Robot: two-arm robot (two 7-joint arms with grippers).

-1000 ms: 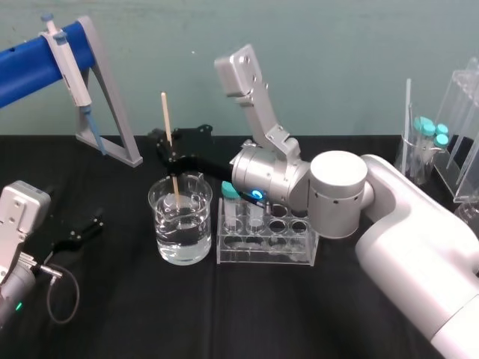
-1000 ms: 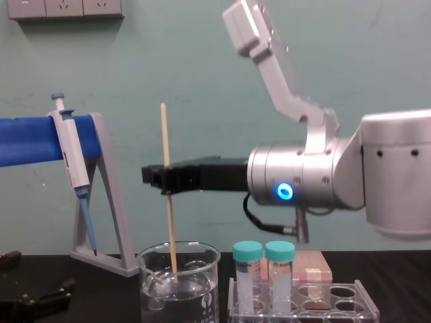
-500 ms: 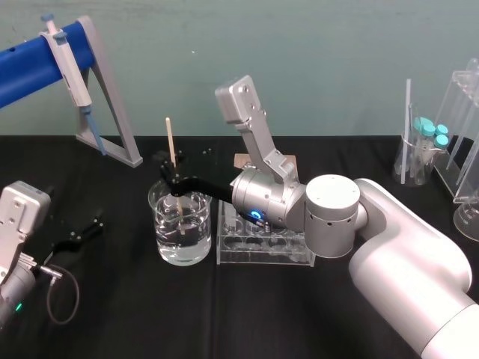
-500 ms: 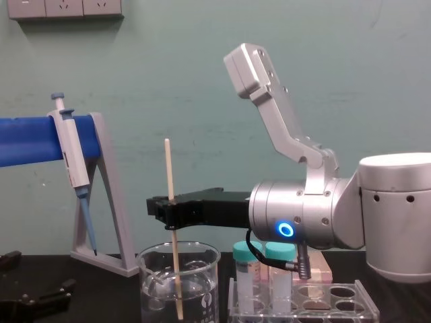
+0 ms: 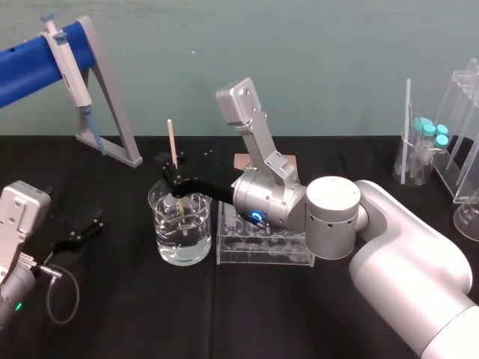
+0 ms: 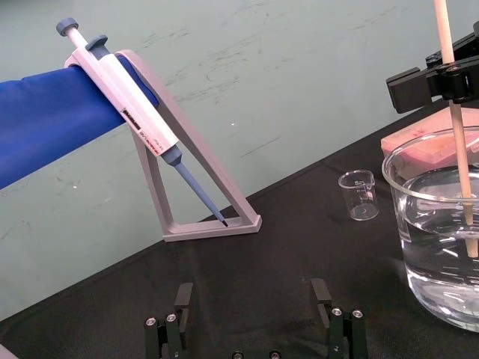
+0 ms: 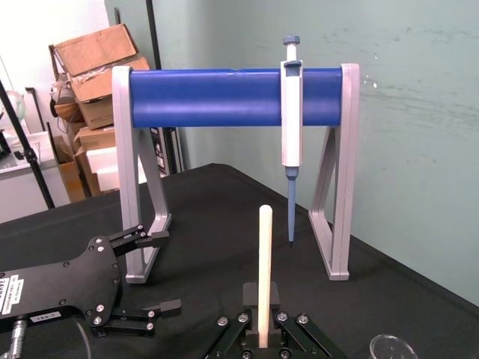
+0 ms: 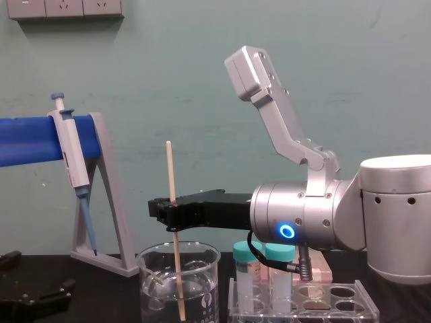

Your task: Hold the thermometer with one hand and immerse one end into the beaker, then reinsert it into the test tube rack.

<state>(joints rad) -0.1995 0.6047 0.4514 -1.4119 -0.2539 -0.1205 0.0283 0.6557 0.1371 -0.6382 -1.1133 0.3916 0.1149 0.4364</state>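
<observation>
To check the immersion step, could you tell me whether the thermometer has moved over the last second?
Yes: the thermometer has sunk lower against the beaker rim, held by the right end effector.

Wall (image 8: 168,67): flat teal-green, scuffed in places
Sockets (image 8: 64,7): white row set high on the wall
Tabletop (image 5: 224,314): matt black, running back to the wall
Corner: stacked cardboard boxes (image 7: 93,54) beyond the tabletop's edge
Light: even and soft
</observation>
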